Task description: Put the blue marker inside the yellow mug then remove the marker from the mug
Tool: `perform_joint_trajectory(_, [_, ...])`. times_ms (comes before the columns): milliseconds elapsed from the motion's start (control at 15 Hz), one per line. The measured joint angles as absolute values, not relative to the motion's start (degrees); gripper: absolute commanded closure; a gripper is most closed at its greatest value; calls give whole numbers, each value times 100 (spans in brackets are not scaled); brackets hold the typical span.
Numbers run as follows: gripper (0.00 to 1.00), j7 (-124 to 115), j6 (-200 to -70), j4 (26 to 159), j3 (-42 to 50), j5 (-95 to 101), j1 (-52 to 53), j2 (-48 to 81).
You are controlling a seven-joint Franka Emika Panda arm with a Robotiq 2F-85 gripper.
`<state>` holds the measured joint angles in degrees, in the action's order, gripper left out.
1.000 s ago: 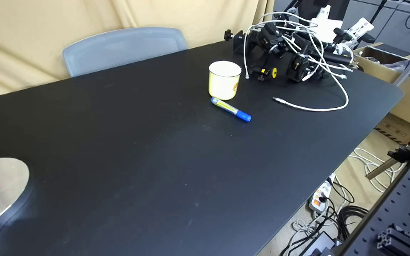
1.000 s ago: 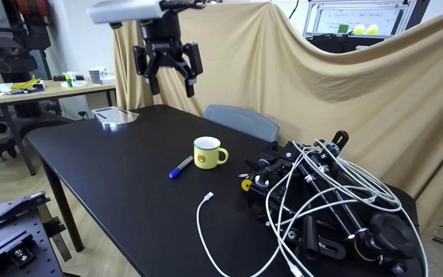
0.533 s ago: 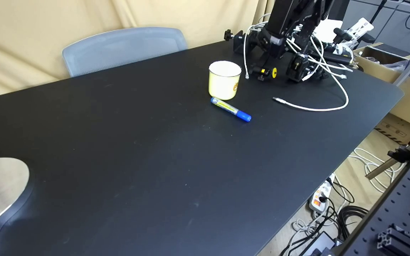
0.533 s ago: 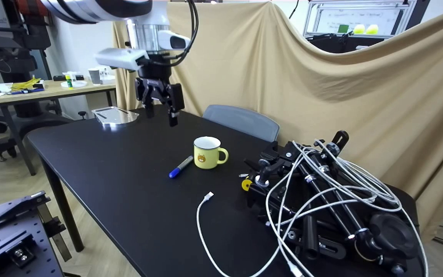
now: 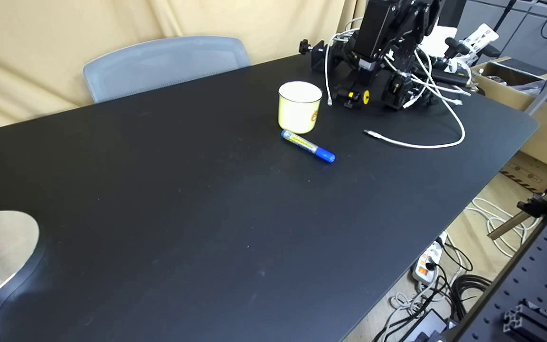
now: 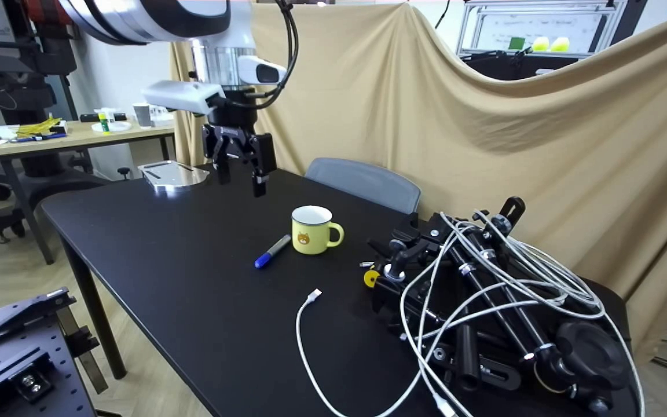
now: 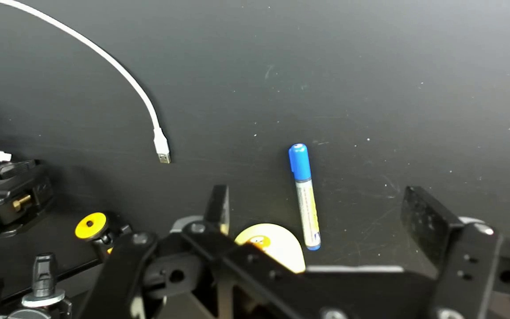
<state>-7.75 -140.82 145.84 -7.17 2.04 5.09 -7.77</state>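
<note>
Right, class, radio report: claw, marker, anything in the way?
Claw open, empty. Marker on table, outside mug. Mug right by marker's end, could obstruct.

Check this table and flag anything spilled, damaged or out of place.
Only the white cables look untidy: tangled over black hardware, a loose end stretching across the table. I see no spill or damage; the yellow mug stands upright, the blue marker lying beside it.

The arm [image 6: 232, 35] is white with dark bands [image 6: 191, 20] and black cables [image 6: 294, 49]. The black end effector [image 6: 241, 183] shows silvery screws [image 7: 484, 229].
</note>
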Motion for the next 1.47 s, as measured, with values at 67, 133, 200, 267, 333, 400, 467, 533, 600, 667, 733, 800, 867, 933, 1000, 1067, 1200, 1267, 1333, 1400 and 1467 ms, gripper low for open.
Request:
perform_joint_trajectory(67, [0, -776, -14101, 14583, -717, 241, 507, -725])
perform_joint_trajectory(133, [0, -791, -14170, 14578, -717, 328, 495, -637])
perform_joint_trajectory(200, [0, -821, -14277, 14571, -715, 462, 472, -513])
perform_joint_trajectory(267, [0, -881, -14410, 14553, -710, 641, 444, -348])
perform_joint_trajectory(333, [0, -952, -14556, 14529, -698, 829, 418, -170])
perform_joint_trajectory(400, [0, -1060, -14712, 14492, -678, 1046, 392, 28])
perform_joint_trajectory(467, [0, -1197, -14875, 14443, -639, 1274, 383, 236])
perform_joint_trajectory(533, [0, -1312, -15012, 14380, -594, 1453, 383, 432])
perform_joint_trajectory(600, [0, -1393, -15131, 14300, -541, 1580, 393, 639])
perform_joint_trajectory(667, [0, -1420, -15225, 14207, -493, 1624, 412, 838])
perform_joint_trajectory(733, [0, -1420, -15297, 14104, -457, 1626, 440, 1032])
perform_joint_trajectory(800, [0, -1419, -15359, 13997, -435, 1615, 475, 1215])
perform_joint_trajectory(867, [0, -1412, -15418, 13893, -419, 1583, 522, 1379])
perform_joint_trajectory(933, [0, -1410, -15474, 13796, -414, 1546, 575, 1524])
perform_joint_trajectory(1000, [0, -1397, -15530, 13707, -414, 1480, 632, 1653])
perform_joint_trajectory(1067, [0, -1368, -15581, 13628, -414, 1409, 689, 1763])
perform_joint_trajectory(1200, [0, -1314, -15667, 13489, -416, 1252, 802, 1964])
perform_joint_trajectory(1267, [0, -1261, -15693, 13427, -419, 1167, 846, 2050])
perform_joint_trajectory(1333, [0, -1198, -15722, 13373, -428, 1068, 875, 2132])
perform_joint_trajectory(1400, [0, -1109, -15754, 13319, -447, 948, 887, 2212])
perform_joint_trajectory(1467, [0, -1018, -15775, 13270, -470, 833, 887, 2292])
